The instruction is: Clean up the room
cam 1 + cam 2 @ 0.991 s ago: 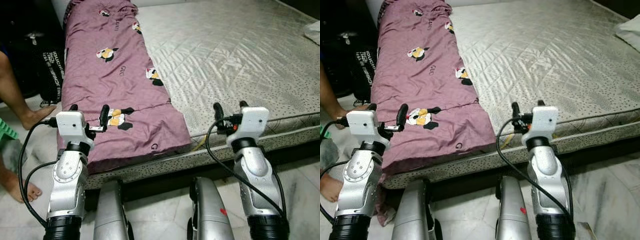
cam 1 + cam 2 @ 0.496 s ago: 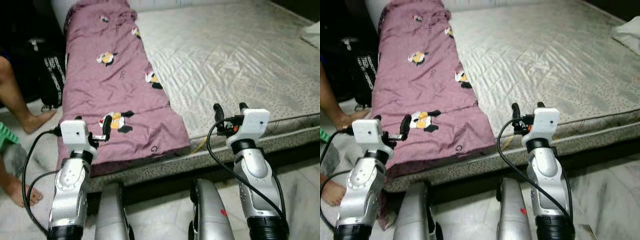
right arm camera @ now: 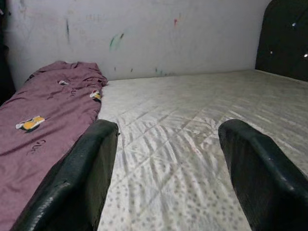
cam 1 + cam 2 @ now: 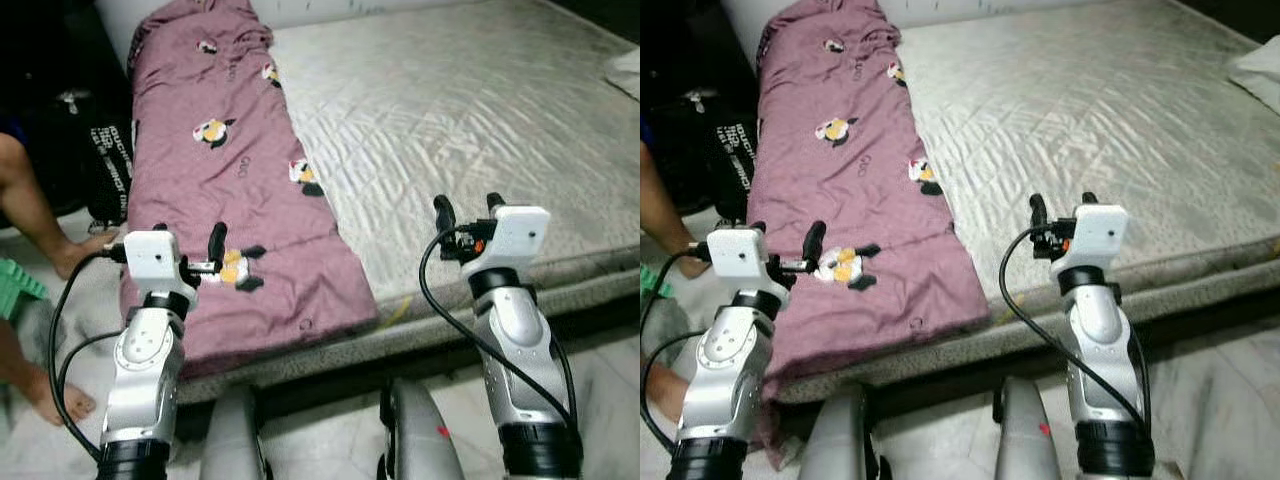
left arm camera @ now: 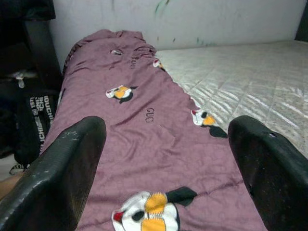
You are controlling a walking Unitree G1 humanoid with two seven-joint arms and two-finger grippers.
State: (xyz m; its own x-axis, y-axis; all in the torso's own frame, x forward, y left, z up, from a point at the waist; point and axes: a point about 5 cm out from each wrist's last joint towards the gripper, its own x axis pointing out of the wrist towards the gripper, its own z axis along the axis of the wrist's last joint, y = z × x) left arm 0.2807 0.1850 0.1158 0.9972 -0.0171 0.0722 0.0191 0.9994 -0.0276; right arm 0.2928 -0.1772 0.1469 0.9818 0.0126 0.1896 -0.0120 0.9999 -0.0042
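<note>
a: where does the purple blanket lie?

b: along the mattress on the robot's left, long axis running away from it – near end just under the left gripper, the nearer one, spread wide.

a: and the right gripper?

b: also wide, over bare mattress (nothing held). no containers.

Beside the bed
A person's bare leg; a black bag with white lettering; a green plastic item; pale tiled floor

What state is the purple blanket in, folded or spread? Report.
Folded: the purple blanket lies as a long narrow strip along the bare mattress, covering one side.
</note>
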